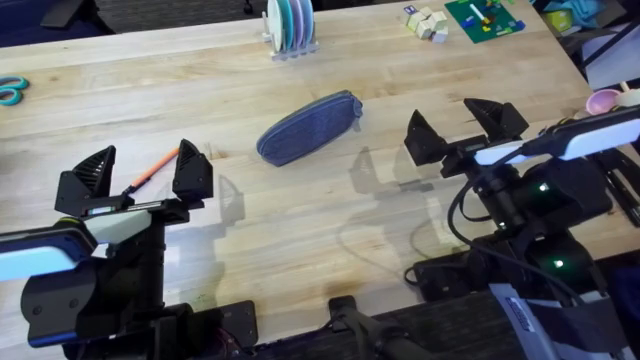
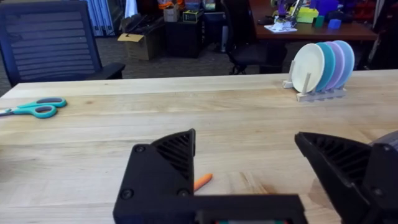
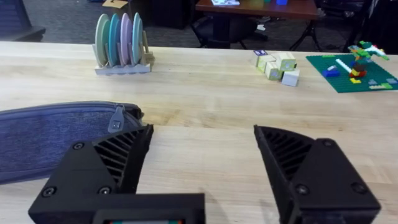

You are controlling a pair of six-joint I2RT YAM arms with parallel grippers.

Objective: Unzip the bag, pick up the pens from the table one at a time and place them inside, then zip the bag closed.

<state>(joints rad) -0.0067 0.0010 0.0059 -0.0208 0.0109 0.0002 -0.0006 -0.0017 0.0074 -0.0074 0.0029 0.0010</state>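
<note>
At the far left edge of the wooden table (image 1: 330, 215) lay the teal-handled scissors (image 1: 12, 92), well apart from the work and no part of it. The left gripper (image 1: 135, 170) hung with its fingers spread wide and empty, held level well above the orange pen (image 1: 152, 171), which lay flat on the boards below. Judging by that, it was not lined up for a pick. Mid-table lay the blue-grey pencil pouch (image 1: 308, 127), slanted and zipped shut, its pull tab (image 3: 116, 120) at the end nearer the right gripper (image 1: 465, 128). That claw was likewise fully open and holding nothing, just beside the pouch, pointing level well above the table. Behind stood a plate rack (image 1: 290, 27).
</note>
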